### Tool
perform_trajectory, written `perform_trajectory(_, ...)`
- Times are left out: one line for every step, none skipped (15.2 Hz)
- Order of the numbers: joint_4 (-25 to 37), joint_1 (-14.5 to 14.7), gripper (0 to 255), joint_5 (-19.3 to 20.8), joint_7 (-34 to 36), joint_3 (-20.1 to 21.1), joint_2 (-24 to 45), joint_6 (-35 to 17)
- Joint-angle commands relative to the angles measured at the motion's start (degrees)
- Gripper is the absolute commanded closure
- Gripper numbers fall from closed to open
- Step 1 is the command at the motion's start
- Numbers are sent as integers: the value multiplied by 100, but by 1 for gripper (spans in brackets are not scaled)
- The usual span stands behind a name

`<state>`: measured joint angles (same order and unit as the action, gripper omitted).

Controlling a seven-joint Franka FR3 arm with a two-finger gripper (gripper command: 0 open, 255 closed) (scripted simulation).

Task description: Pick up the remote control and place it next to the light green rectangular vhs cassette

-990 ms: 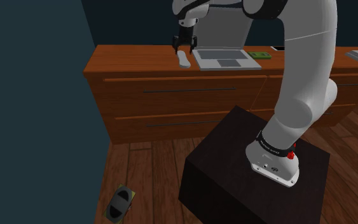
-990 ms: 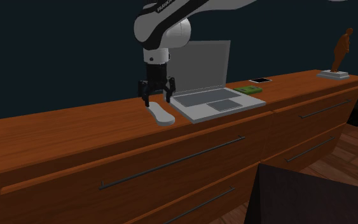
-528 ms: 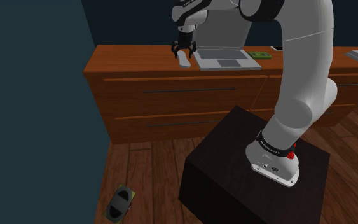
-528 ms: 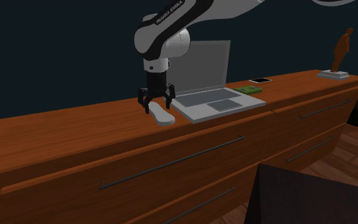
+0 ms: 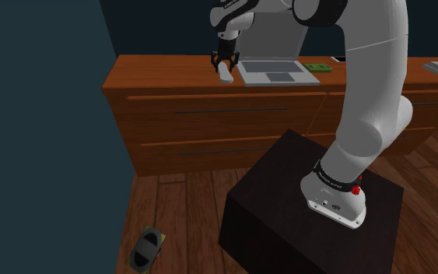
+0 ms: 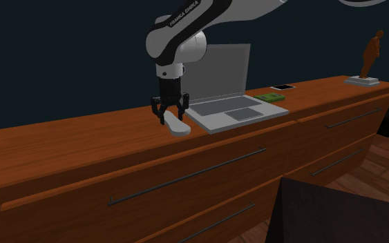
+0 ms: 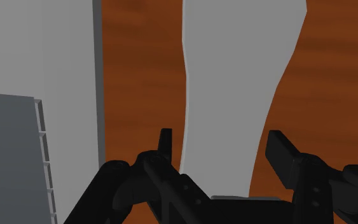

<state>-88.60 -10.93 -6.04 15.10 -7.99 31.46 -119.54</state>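
- Gripper (image 6: 170, 117) straddles white remote (image 6: 177, 127) on wooden dresser (image 6: 82, 148), its 2 fingers (image 7: 282, 153) spread either side, not clasping.
- Grey laptop (image 6: 238, 112) just beside remote; green cassette (image 6: 271, 98) beyond laptop.

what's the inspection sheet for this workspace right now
surface: wooden dresser top, drawers below it shut
job's things: pale remote control lying flat beside the laptop; green vhs cassette on the laptop's other side
clutter: the open grey laptop, a phone, a brown figurine
jaws: open, down around the remote control; in the wrist view a strip of wood shows between one jaw and it
cables: nothing seen
surroundings: dark walls, wooden floor with a small dark object lying on it, black stand
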Motion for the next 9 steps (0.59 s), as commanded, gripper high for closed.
perform_trajectory(0, 0, 255, 0, -1, 0, 1, -1)
perform_trajectory(0, -1, 255, 0, -1, 0, 1, -1)
perform_trajectory(-1, 0, 255, 0, -1, 0, 0, -1)
perform_trajectory(-1, 0, 255, 0, -1, 0, 0, -1)
perform_trajectory(-2, 0, 255, 0, 0, 0, 0, -1)
perform_trajectory(-1, 0, 255, 0, -1, 0, 0, -1)
perform_trajectory(1, 0, 255, 0, 0, 0, 1, -1)
perform_trajectory(30, 1, 255, 6, 5, -4, -31, 60)
perform_trajectory(59, 2, 255, 12, 9, -7, -62, 121)
